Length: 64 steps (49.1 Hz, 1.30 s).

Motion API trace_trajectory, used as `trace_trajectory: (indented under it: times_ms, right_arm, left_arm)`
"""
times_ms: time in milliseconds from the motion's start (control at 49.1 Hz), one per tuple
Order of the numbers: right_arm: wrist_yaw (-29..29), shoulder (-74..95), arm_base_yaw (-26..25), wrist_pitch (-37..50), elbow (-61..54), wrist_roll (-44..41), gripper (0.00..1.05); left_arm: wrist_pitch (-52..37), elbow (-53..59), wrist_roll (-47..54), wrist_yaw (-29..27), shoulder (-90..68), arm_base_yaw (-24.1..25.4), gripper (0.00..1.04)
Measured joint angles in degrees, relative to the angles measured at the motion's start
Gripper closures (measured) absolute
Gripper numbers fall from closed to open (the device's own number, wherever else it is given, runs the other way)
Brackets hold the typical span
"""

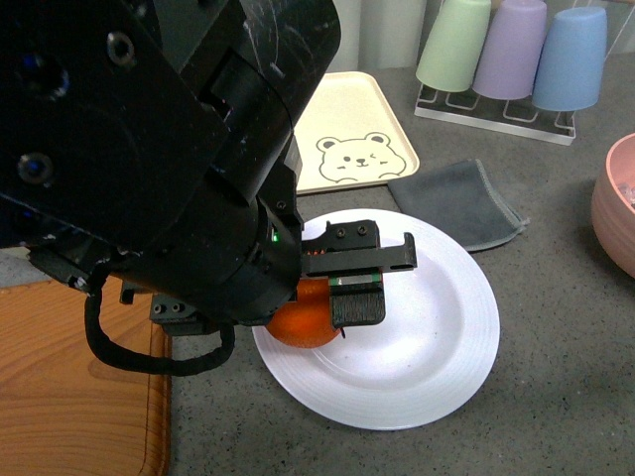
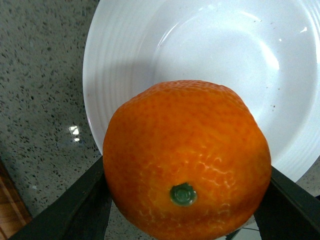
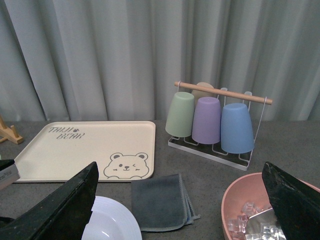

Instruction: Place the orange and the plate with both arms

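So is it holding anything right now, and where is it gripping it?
The left end effector holds the orange, fingers pressing two opposite sides, stem spot towards the wrist. The right end effector is open and empty.

The front view looks down from the robot's body onto the near counter, the left arm (image 1: 149, 149) close against the lens and the plate (image 1: 427, 367) just beyond. The left wrist view sits very near, staring down at the orange (image 2: 185, 160) and that same plate. The right wrist view faces level toward the far curtain (image 3: 125, 50), sharing tray (image 3: 85, 150), cloth (image 3: 160, 200), cups (image 3: 210, 120), bowl (image 3: 231, 200) and the plate's edge with the front view.
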<state>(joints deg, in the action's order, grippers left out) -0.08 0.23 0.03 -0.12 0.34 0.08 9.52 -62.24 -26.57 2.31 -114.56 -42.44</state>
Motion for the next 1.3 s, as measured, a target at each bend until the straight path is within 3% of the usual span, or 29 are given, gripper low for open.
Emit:
trace_trajectory:
  times_ms: [407, 651, 1058, 1302]
  right_arm:
    - [0.0, 0.0, 0.0, 0.0, 0.0, 0.0, 0.09]
    - [0.0, 0.0, 0.0, 0.0, 0.0, 0.0, 0.09]
    - [0.0, 0.0, 0.0, 0.0, 0.0, 0.0, 0.09]
    - [0.0, 0.0, 0.0, 0.0, 0.0, 0.0, 0.09]
  left_arm:
    - [-1.42, -1.31, -6.75, 3.32, -2.56, -0.02, 0.37]
    - [-1.7, -1.6, -7.04, 3.32, -2.51, 0.0, 0.05]
    - [-6.32, 2.12, -8.46, 0.5, 4.39, 3.5, 0.06]
    - [-10.6, 11.72, -2.51, -8.98, 15.78, 11.85, 0.06]
